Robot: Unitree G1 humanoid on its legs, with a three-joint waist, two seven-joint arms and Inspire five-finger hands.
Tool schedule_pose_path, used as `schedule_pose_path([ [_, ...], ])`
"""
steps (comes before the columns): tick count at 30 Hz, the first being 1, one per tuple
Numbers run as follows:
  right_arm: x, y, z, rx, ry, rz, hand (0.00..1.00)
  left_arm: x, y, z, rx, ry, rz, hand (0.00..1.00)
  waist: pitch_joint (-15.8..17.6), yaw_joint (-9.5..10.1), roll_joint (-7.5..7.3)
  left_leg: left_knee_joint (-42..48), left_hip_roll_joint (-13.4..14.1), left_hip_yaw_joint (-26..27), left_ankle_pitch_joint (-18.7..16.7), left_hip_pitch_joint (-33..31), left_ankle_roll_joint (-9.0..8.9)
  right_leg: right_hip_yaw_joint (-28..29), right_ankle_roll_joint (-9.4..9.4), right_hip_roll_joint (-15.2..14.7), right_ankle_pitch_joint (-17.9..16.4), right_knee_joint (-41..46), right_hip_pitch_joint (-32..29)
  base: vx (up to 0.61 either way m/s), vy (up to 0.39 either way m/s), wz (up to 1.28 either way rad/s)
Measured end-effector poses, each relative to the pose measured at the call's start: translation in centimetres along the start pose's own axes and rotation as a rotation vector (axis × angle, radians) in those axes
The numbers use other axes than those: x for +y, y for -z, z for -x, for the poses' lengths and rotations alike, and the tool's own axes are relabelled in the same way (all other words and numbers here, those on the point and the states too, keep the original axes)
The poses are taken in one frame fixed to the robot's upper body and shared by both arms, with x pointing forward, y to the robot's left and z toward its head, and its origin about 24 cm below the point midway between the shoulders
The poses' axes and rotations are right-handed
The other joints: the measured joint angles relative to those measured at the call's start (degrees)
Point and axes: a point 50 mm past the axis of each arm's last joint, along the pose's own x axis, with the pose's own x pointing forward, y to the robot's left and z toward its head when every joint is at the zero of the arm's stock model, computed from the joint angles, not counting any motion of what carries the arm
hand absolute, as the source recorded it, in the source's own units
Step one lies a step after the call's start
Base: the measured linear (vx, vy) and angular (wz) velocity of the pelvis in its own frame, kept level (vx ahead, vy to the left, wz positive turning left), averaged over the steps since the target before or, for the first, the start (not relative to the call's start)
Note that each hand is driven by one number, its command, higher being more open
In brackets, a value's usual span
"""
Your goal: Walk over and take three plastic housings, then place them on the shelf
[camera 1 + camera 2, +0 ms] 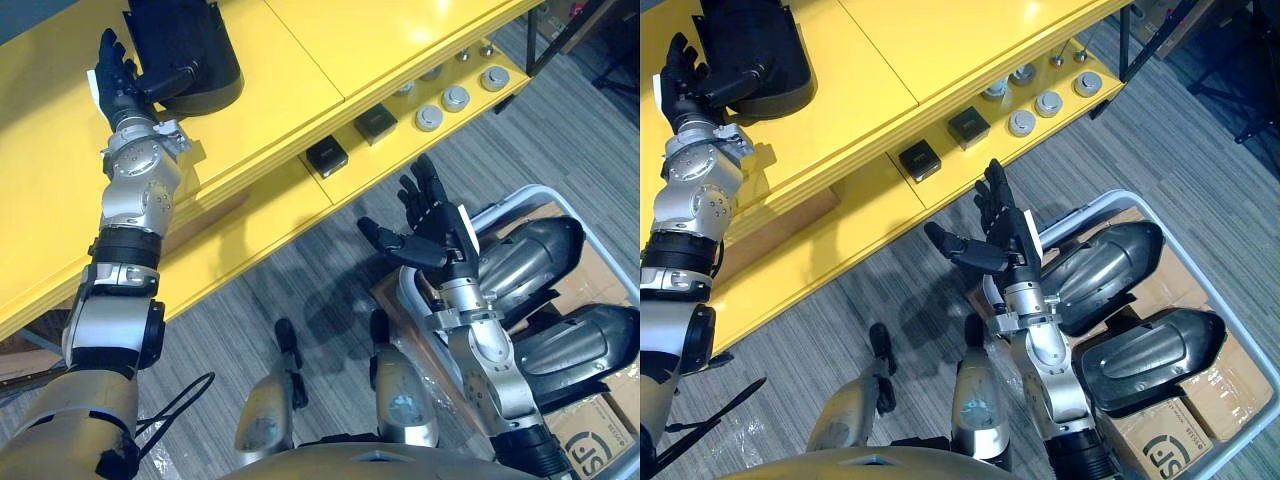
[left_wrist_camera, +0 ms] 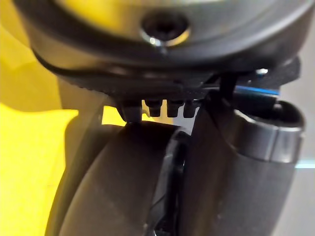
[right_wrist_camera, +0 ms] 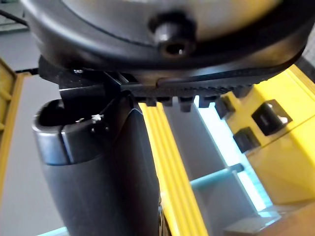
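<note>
A black plastic housing (image 1: 195, 55) lies on the top board of the yellow shelf (image 1: 290, 70) at the far left. My left hand (image 1: 118, 80) rests beside it with straight fingers, its thumb (image 1: 172, 80) reaching onto the housing's near rim, so the hand is open. Two more dark housings (image 1: 530, 250) (image 1: 580, 345) lie in a white-rimmed bin (image 1: 540, 192) on the floor at the right. My right hand (image 1: 432, 228) hovers open and empty above the floor, just left of the bin, palm turned left.
The shelf's lower board (image 1: 250, 230) carries two small black boxes (image 1: 327, 155) (image 1: 375, 125) and several round silver parts (image 1: 456, 97). A cardboard box (image 1: 595, 430) sits in the bin. Grey carpet (image 1: 330, 290) lies between shelf and bin.
</note>
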Motion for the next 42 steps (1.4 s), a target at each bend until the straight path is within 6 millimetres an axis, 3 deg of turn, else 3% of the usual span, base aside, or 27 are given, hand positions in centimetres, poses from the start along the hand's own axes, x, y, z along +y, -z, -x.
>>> schedule_pose_path([
  [10, 0.9, 0.3, 0.2, 0.005, -0.028, -0.016, 1.00, 0.8, 0.8, 0.0, 0.015, -0.042, 0.131, 1.00, -0.12, 0.20, -0.04, -1.98, 0.04, -0.44, 1.05, 2.68, -0.01, -1.23, 0.29, -0.05, 0.20, -1.49, 2.91, 0.01, 0.003, 0.03],
  [14, 2.1, 0.2, 0.0, -0.031, -0.067, -0.039, 1.00, 1.2, 2.3, 0.9, 0.052, -0.045, 0.200, 1.00, -0.64, 0.17, -0.10, -1.98, 0.02, -1.08, 0.68, 4.49, -0.21, -2.18, 0.44, 0.02, 0.31, -3.07, 5.85, 0.04, 0.001, 0.06],
  [20, 3.2, -0.5, -1.4, -0.081, -0.121, -0.034, 1.00, 2.1, 4.6, 2.9, 0.078, -0.099, 0.220, 1.00, -3.03, 1.69, -0.39, -1.98, 0.11, -2.19, 0.46, 6.30, -0.45, -4.11, 0.53, 0.22, 0.40, -4.54, 9.11, 0.02, -0.004, 0.11],
  [22, 3.9, -0.5, -1.4, -0.084, -0.141, -0.022, 1.00, 4.0, 6.0, 4.3, 0.095, -0.124, 0.233, 1.00, -6.09, 2.16, -0.34, -1.99, 0.11, -3.19, 0.46, 6.36, -0.45, -5.41, 0.47, 0.25, 0.35, -5.17, 10.13, 0.02, -0.010, 0.22],
  [27, 4.2, 0.0, -1.4, -0.066, -0.131, -0.033, 1.00, 5.8, 9.0, 7.8, 0.139, -0.064, 0.196, 1.00, -10.06, 5.12, -0.18, -2.07, -0.03, -5.10, 0.28, 7.20, -0.69, -7.74, 0.00, 0.16, 0.00, -5.96, 12.58, -0.02, -0.002, 0.23],
  [30, 4.5, 0.9, -1.2, -0.028, -0.130, -0.044, 1.00, 7.2, 10.5, 9.2, 0.180, -0.047, 0.130, 1.00, -11.34, 5.90, -0.13, -2.29, -0.04, -5.87, 0.08, 7.34, -0.85, -8.73, -0.56, 0.13, -0.42, -6.05, 12.85, -0.09, 0.001, 0.14],
  [36, 4.0, 1.8, -0.4, 0.027, -0.111, -0.044, 1.00, 7.8, 12.1, 10.6, 0.236, 0.069, 0.088, 1.00, -13.65, 6.33, -0.07, -2.31, -0.02, -5.72, 0.47, 6.38, -0.77, -8.97, -0.58, 0.12, -0.37, -6.95, 12.46, -0.04, 0.003, 0.02],
  [42, 2.3, 2.3, 0.2, 0.054, -0.046, -0.023, 1.00, 7.2, 11.2, 10.6, 0.156, 0.216, 0.214, 1.00, -14.46, 6.19, -0.08, -2.28, 0.04, -4.80, 0.75, 5.93, -1.10, -8.16, -0.38, 0.09, 0.42, -6.87, 11.59, 0.01, -0.008, -0.08],
])
